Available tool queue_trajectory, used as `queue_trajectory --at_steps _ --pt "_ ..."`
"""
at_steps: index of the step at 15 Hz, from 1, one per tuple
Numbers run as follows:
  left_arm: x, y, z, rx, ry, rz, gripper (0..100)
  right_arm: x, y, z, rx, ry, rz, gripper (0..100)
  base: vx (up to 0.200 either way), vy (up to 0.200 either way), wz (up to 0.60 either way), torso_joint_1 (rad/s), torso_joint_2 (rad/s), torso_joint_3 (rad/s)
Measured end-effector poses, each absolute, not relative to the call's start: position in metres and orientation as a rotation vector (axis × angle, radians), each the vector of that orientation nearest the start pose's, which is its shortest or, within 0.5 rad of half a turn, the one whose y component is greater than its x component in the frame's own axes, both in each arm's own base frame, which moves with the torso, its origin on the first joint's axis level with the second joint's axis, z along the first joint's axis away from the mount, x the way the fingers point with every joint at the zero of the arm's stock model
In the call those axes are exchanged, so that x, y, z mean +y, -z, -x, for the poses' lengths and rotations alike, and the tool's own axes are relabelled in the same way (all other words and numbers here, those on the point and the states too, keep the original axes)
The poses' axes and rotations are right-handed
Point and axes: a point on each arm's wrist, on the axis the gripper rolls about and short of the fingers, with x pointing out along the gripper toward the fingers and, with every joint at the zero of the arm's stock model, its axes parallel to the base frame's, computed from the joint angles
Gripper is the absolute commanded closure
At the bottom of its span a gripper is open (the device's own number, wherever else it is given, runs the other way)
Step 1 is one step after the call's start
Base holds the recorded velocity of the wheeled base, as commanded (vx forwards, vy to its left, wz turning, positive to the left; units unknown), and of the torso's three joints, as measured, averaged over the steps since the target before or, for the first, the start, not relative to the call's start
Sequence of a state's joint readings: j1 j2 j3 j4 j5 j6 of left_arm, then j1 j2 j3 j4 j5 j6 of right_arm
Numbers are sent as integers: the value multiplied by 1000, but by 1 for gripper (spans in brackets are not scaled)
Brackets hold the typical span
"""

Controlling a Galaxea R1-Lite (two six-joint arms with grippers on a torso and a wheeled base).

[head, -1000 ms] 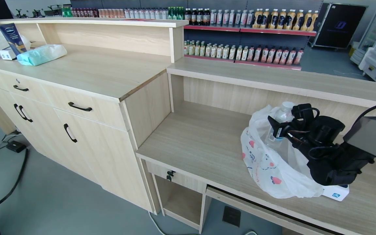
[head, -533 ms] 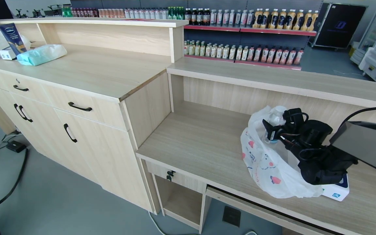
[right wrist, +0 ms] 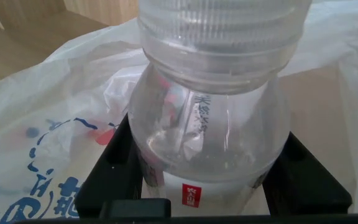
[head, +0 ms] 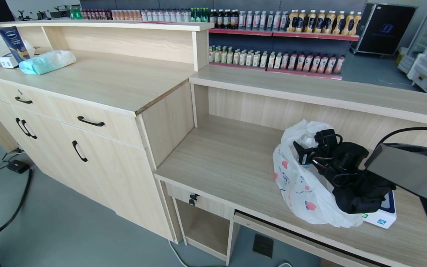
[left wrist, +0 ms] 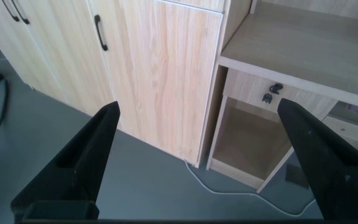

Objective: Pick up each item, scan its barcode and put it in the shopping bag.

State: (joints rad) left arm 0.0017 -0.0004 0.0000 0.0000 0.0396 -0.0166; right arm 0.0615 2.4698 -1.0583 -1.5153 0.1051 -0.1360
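The right gripper (head: 304, 152) pinches a clear bottle (head: 307, 140) high on its body, one finger on each side, cap upward. The bottle sits in the open mouth of the shopping bag (head: 298, 189), which slumps on the lower counter (head: 228, 163) at about 4 o'clock in the head view. In the right wrist view the bottle (right wrist: 210, 124) stands nearly upright with bag film bunched close around it.

The step in hand looks like the drop into the bag. To do it well, lower the bottle straight down until the bag's floor takes its weight, and only then spread the fingers. Letting go higher up would probably tip it against the soft wall. The film is thin and lies near the fingers, so pull out straight up, not sideways, or the bag may drag along. A white box (head: 382, 218) lies just beside the bag at its 4 o'clock, so keep the arm off it.

The left gripper (left wrist: 197, 109) hangs spread wide, high before the cabinet (left wrist: 160, 68) and well apart from the bag.
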Motion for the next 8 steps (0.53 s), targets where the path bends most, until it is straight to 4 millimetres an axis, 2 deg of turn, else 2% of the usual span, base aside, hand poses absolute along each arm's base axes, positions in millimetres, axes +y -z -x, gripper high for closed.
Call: queue_trajectory --at_steps 4,5,8 --pt "1 -75 23 -1 -40 17 0 29 -34 -438 -110 -160 138 100 0 0 0 0 0 0" --pt "1 -75 23 -1 -40 17 0 29 -34 -438 -108 -160 138 0 0 0 0 0 0 0" --pt "1 -75 23 -1 -41 16 0 31 -34 -437 -94 -164 136 0 0 0 0 0 0 0"
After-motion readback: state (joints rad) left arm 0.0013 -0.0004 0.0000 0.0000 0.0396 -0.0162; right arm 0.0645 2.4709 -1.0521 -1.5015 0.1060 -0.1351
